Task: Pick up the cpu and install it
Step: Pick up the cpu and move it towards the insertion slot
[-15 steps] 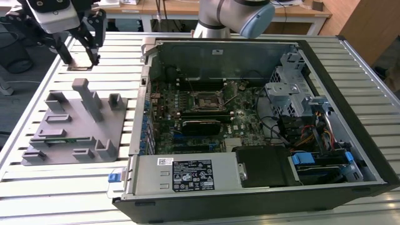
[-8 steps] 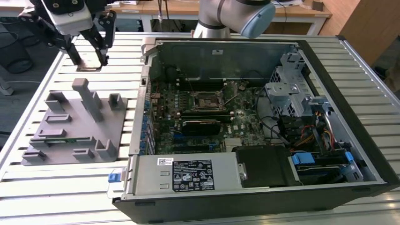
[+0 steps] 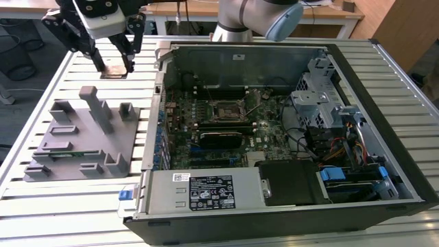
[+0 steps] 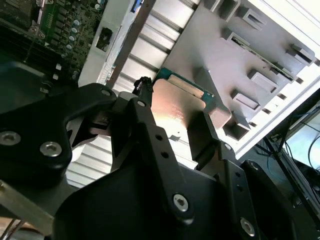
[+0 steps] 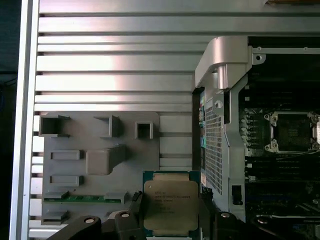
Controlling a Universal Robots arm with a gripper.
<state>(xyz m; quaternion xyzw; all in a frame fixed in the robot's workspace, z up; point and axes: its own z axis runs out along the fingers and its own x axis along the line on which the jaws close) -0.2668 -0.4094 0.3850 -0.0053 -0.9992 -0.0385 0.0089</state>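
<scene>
The cpu [image 3: 113,73] is a flat square chip with a silver lid and a thin green rim. My gripper [image 3: 114,68] is shut on it, one black finger on each side, and holds it in the air above the slatted table, to the exterior view's left of the open computer case. In the first wrist view the cpu [image 5: 170,202] sits lid-up between the fingers [image 5: 135,202], over the edge of the grey fixture [image 5: 100,162]. The second wrist view has the cpu [image 4: 177,107] clamped in the gripper [image 4: 175,114]. The black motherboard socket [image 3: 225,110] [image 5: 294,132] lies open inside the case.
The grey fixture [image 3: 82,139] with upright blocks lies on the table below the gripper. The open case [image 3: 357,67] has a raised metal wall [image 3: 159,77] on the side nearest the gripper. A power supply [image 3: 205,191], drive cage [image 3: 317,100] and cables fill the case around the motherboard.
</scene>
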